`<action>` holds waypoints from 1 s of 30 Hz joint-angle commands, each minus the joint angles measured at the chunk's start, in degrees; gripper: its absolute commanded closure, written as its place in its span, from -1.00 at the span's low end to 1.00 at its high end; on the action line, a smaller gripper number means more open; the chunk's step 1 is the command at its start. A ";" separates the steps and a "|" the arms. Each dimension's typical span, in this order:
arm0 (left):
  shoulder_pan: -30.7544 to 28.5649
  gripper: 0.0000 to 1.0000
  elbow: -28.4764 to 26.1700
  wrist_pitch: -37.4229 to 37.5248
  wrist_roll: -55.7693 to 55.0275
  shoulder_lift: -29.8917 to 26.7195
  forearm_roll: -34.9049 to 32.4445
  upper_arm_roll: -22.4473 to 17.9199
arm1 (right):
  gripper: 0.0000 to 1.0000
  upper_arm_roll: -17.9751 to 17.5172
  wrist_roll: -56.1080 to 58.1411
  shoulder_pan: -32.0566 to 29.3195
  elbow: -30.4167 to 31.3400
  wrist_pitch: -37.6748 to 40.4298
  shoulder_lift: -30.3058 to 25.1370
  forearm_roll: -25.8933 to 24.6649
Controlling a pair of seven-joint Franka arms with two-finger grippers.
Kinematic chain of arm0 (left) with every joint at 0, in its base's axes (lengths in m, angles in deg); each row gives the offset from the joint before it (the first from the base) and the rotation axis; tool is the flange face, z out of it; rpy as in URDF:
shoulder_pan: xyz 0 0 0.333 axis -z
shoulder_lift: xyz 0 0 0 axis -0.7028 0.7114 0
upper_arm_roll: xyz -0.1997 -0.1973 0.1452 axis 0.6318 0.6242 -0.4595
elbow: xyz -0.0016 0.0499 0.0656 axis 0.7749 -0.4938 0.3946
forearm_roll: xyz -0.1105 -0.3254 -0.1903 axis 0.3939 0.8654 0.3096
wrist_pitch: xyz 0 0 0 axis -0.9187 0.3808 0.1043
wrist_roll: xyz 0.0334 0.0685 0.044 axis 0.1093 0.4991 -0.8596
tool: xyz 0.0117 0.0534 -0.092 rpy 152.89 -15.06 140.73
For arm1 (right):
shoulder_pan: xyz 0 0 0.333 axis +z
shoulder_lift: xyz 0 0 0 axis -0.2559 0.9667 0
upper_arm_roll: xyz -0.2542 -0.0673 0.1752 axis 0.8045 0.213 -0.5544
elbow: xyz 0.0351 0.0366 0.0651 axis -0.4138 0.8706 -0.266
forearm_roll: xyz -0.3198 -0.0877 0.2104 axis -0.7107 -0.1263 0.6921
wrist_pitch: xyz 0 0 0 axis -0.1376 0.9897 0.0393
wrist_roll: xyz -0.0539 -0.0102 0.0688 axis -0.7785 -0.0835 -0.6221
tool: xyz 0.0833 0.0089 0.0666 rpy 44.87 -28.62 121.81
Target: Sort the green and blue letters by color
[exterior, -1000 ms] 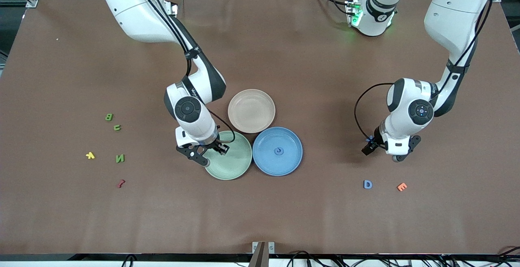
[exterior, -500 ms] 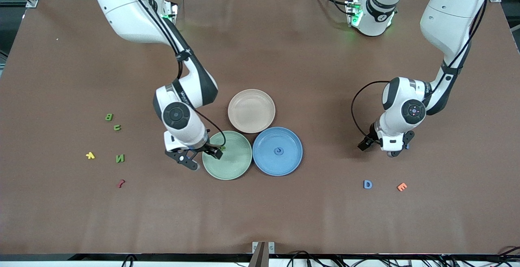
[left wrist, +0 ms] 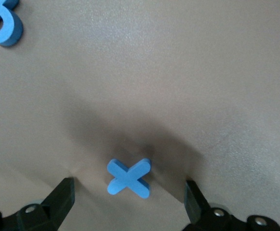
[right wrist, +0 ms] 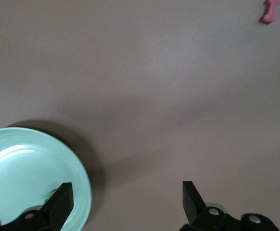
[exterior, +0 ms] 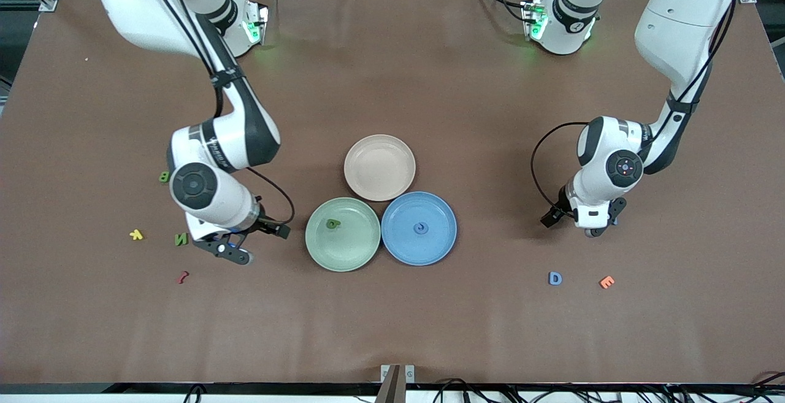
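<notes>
A green P-like letter [exterior: 332,224] lies in the green plate [exterior: 352,260]. A blue letter [exterior: 420,227] lies in the blue plate [exterior: 402,251]. My right gripper [exterior: 239,249] hangs open and holds nothing, over the table between the green plate and the green N [exterior: 181,239]. The green B [exterior: 164,176] shows beside that arm. My left gripper [left wrist: 127,202] is open and low over a blue X piece [left wrist: 128,177], with one finger on each side and neither touching it. Another blue letter [left wrist: 4,26] lies close by. The blue D [exterior: 555,278] lies nearer the front camera.
An empty beige plate [exterior: 379,167] touches both coloured plates. An orange E [exterior: 606,281] sits beside the D. A yellow letter [exterior: 136,235] and a dark red one [exterior: 182,277] lie near the N. The right wrist view shows the green plate's rim [right wrist: 77,178].
The right gripper opened and left the green letter in the green plate. It then swung toward the right arm's end of the table, close to the N. The left gripper shifted slightly, then held still.
</notes>
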 commanded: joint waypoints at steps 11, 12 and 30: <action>-0.34 -1.00 1.17 -0.50 -1.31 0.29 -2.09 -0.50 | -1.00 -0.42 18.97 -9.17 7.27 0.48 -6.14 -0.72; -0.34 -1.00 1.26 -0.50 -1.31 0.55 -2.09 -0.42 | -1.00 -0.42 20.29 -9.78 7.54 0.39 -6.40 -0.72; 0.10 -0.05 1.17 -0.59 -2.37 1.08 -2.18 -0.50 | -1.00 -0.51 33.22 -17.61 14.21 -7.16 -7.81 -0.72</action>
